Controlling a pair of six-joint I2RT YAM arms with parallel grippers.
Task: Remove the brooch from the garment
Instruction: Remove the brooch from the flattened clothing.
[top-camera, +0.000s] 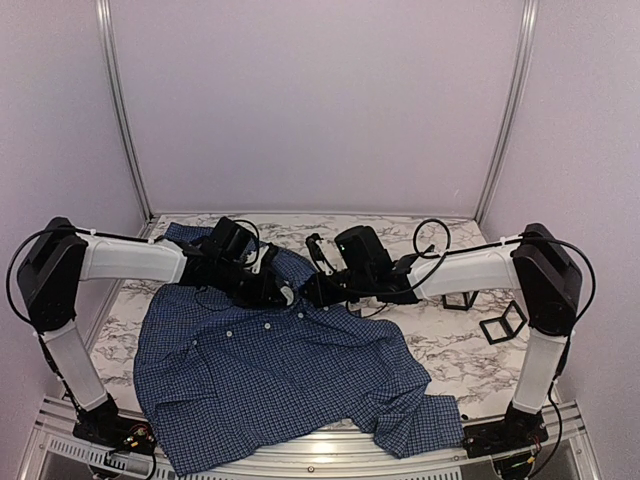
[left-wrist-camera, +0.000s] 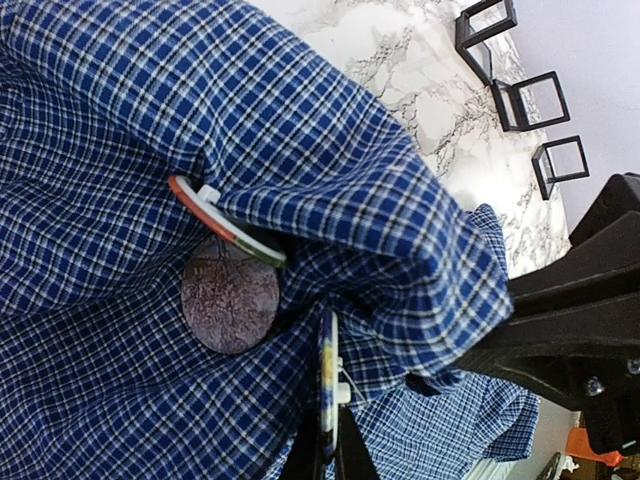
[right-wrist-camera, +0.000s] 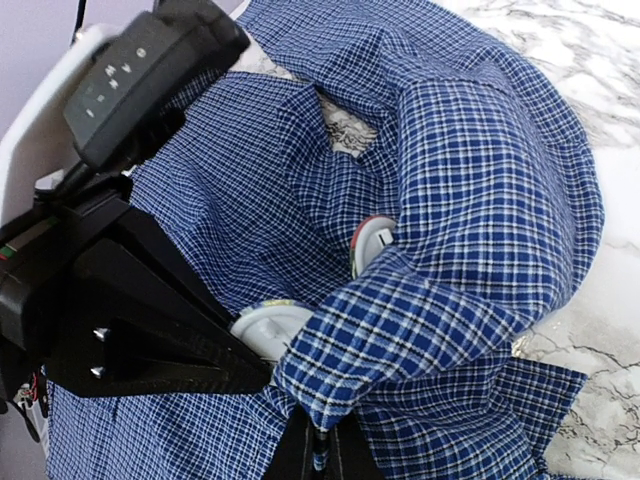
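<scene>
The garment (top-camera: 270, 370), a dark blue checked shirt, lies spread on the marble table, and both grippers meet at its collar end. Another pin (left-wrist-camera: 225, 222), an orange-rimmed disc with a white back, pokes out from under a fold; it also shows in the right wrist view. My left gripper (left-wrist-camera: 330, 445) is shut on the brooch, a blue-and-yellow round pin (left-wrist-camera: 328, 370), seen edge-on against the cloth. My right gripper (right-wrist-camera: 322, 445) is shut on a bunched fold of the garment (right-wrist-camera: 400, 330) just below the brooch.
A mauve mottled disc (left-wrist-camera: 230, 295) sits on the cloth below the orange-rimmed pin. Small black open frames (top-camera: 503, 322) stand on the table to the right, beside the right arm (top-camera: 480, 268). The shirt hangs over the table's near edge (top-camera: 330, 455).
</scene>
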